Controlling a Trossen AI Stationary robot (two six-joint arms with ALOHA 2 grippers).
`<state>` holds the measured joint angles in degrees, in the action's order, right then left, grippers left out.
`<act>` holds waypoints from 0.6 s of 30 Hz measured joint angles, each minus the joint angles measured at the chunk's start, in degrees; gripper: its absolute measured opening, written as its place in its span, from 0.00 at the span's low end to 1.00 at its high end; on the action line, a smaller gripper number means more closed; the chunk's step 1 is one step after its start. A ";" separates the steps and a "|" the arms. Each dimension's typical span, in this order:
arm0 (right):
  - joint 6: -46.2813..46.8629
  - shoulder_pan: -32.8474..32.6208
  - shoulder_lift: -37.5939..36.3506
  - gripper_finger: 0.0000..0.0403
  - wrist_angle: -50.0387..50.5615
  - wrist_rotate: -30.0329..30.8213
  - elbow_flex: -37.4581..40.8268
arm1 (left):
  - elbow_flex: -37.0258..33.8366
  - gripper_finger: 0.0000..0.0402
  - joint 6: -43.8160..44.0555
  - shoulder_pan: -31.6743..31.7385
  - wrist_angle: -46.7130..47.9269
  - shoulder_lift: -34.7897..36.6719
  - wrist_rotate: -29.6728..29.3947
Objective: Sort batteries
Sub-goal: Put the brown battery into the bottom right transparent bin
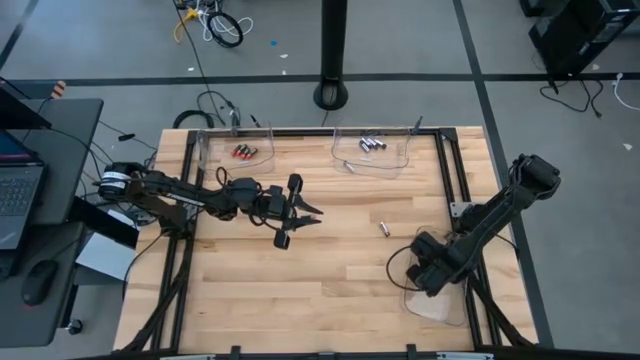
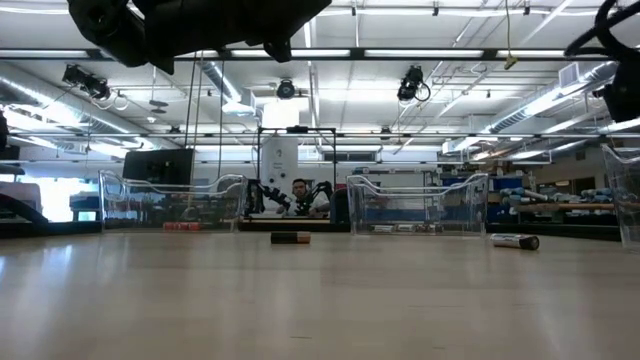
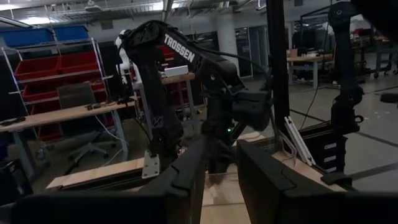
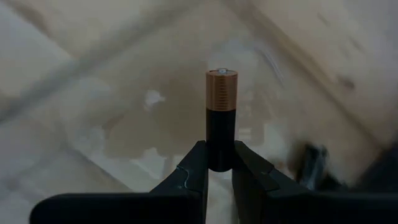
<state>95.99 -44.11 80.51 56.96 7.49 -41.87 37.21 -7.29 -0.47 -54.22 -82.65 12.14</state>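
A copper-and-black battery (image 4: 221, 118) stands out from between the fingers of my right gripper (image 4: 219, 163), which is shut on it. That gripper (image 1: 432, 272) points down near the table's right edge, over a clear tray (image 1: 437, 305). My left gripper (image 1: 306, 214) hovers open and empty at mid-left, well above the table. Two loose batteries lie on their sides on the wood. Red-and-black batteries (image 1: 243, 152) lie in the far-left clear tray (image 1: 213, 140). Silver ones (image 1: 372, 144) lie in the far-middle tray (image 1: 400, 160). My right gripper pinches the battery's black end (image 4: 221, 155) between its two fingertips. The battery runs along the fingers, its copper end (image 4: 221, 81) pointing away from them, down toward the table. It is lifted clear of the surface.
The low view shows two loose batteries lying on the table, a dark one (image 2: 290, 238) and a silver one (image 2: 515, 241). Black frame rails (image 1: 452, 190) border the wooden top. A person (image 2: 298, 192) sits far behind the table.
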 joint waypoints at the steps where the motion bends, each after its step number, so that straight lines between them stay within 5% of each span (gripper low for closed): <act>1: -2.17 0.06 -0.02 0.14 -0.56 1.23 0.00 | 0.00 0.25 0.00 0.00 -0.02 0.00 0.00; 10: -15.96 -0.60 -0.03 0.14 -3.50 6.12 0.00 | 0.00 0.25 0.00 0.00 -0.02 0.00 -0.92; 18: -25.33 -4.52 -0.04 0.14 -9.81 3.55 -0.02 | 0.00 0.25 0.00 0.00 -0.02 -0.02 -0.96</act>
<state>70.67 -48.63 80.47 47.15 11.04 -41.89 37.21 -7.29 -0.47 -54.24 -82.67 11.18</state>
